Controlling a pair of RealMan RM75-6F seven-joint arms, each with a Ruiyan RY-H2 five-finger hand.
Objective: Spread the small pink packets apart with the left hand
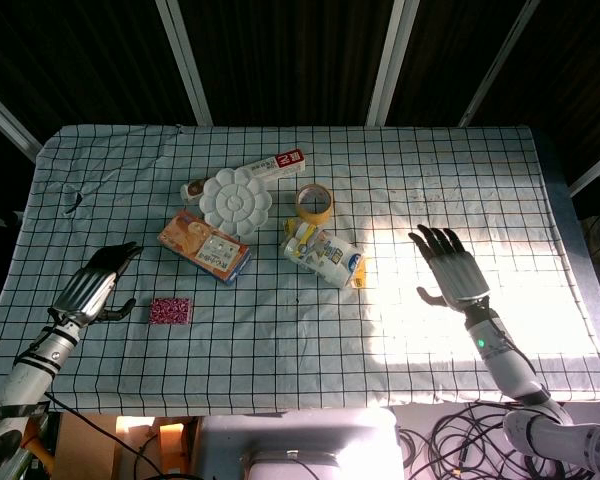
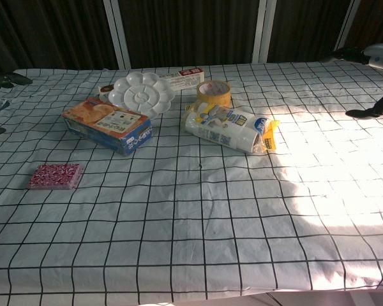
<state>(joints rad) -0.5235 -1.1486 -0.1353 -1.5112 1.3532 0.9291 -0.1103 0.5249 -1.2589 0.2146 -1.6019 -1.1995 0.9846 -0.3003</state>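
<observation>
The small pink packets [image 1: 171, 311] lie together in one flat stack on the checked cloth at the front left, also seen in the chest view [image 2: 55, 176]. My left hand [image 1: 98, 285] hovers just left of them, open, fingers stretched forward and thumb pointing toward the stack, a small gap between them. Only its dark fingertips [image 2: 6, 80] show at the chest view's left edge. My right hand [image 1: 448, 265] stays open over the sunlit right side of the table, palm down and holding nothing.
Behind the packets sit a biscuit box [image 1: 205, 247], a white flower-shaped palette [image 1: 235, 200], a long toothpaste box [image 1: 277, 165], a yellow tape roll [image 1: 314, 203] and a plastic-wrapped pack [image 1: 325, 255]. The table's front edge [image 1: 280, 405] runs well in front of the packets.
</observation>
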